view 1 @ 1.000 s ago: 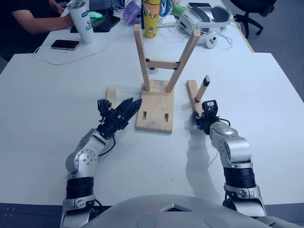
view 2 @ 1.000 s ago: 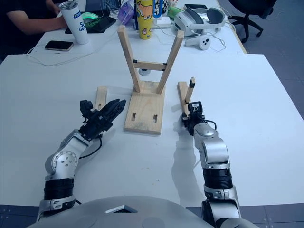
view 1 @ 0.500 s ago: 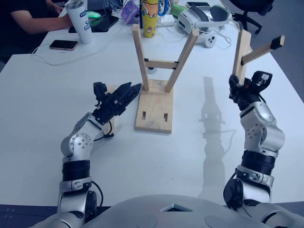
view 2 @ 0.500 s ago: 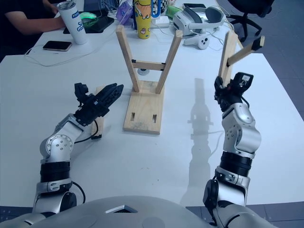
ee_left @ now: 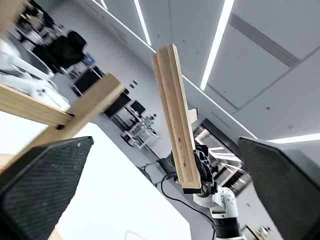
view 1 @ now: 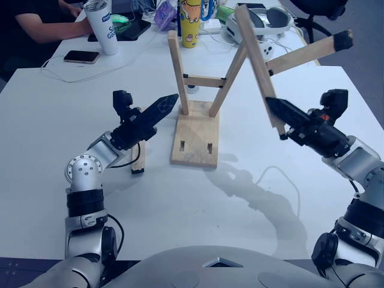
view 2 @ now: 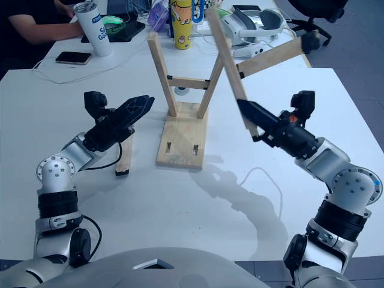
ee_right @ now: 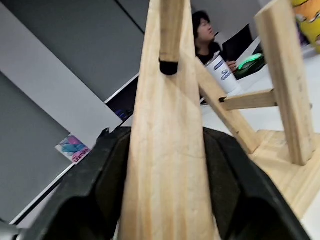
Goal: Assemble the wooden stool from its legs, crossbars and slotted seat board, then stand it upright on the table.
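The slotted seat board (view 1: pixel 195 137) lies flat on the white table, with two legs joined by a crossbar (view 1: pixel 204 81) standing up from its far end. My right gripper (view 1: pixel 275 109) is shut on a second wooden leg (view 1: pixel 257 57), held in the air right of the board and leaning toward it. A bar with a black tip (view 1: pixel 307 51) sticks out from that leg. The right wrist view has the leg (ee_right: pixel 167 150) clamped between the fingers (ee_right: pixel 95 185). My left gripper (view 1: pixel 170 100) hovers open left of the board. A loose leg (view 1: pixel 139 157) lies on the table beneath it.
On the desk behind stand a tumbler (view 1: pixel 101 24), a phone (view 1: pixel 82 56), a yellow cup (view 1: pixel 191 24) and a VR headset (view 1: pixel 264 21). A cable (view 1: pixel 90 75) trails onto the table's far left edge. Bare table lies in front of the board.
My right gripper lifted the leg piece off the table, then swung it left and tilted it toward the standing legs. My left gripper rose.
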You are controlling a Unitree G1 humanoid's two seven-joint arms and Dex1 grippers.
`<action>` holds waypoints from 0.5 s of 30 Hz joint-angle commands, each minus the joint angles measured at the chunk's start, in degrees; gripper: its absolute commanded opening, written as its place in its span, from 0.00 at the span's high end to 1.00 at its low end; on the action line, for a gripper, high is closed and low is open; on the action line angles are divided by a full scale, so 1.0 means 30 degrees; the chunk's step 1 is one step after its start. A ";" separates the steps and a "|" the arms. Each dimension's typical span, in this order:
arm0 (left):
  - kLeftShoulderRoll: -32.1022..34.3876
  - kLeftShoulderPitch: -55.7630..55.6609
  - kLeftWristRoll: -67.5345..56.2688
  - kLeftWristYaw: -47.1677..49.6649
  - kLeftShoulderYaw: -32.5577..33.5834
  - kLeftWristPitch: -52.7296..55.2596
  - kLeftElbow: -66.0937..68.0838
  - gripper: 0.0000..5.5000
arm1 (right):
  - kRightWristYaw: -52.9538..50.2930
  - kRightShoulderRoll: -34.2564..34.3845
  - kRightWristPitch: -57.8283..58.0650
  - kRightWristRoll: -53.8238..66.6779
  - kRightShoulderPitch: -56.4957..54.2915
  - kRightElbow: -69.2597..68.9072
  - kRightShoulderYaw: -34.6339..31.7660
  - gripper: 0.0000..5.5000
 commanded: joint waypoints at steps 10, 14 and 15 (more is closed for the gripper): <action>-0.0224 0.0213 -0.1413 0.0015 -0.0476 0.2651 0.0913 0.03 | 0.3718 -0.1065 0.1274 0.1624 0.2142 -0.0732 0.4329 0.63; -0.0218 0.0218 -0.1283 -0.0072 -0.0704 0.2555 0.0604 0.03 | 0.4514 -0.1322 0.0699 0.0538 0.2538 -0.0923 0.5405 0.63; -0.0242 0.0095 -0.1263 -0.0118 -0.0781 0.2589 0.0674 0.03 | 0.4608 -0.1308 0.0477 0.0322 0.2706 -0.1001 0.5552 0.63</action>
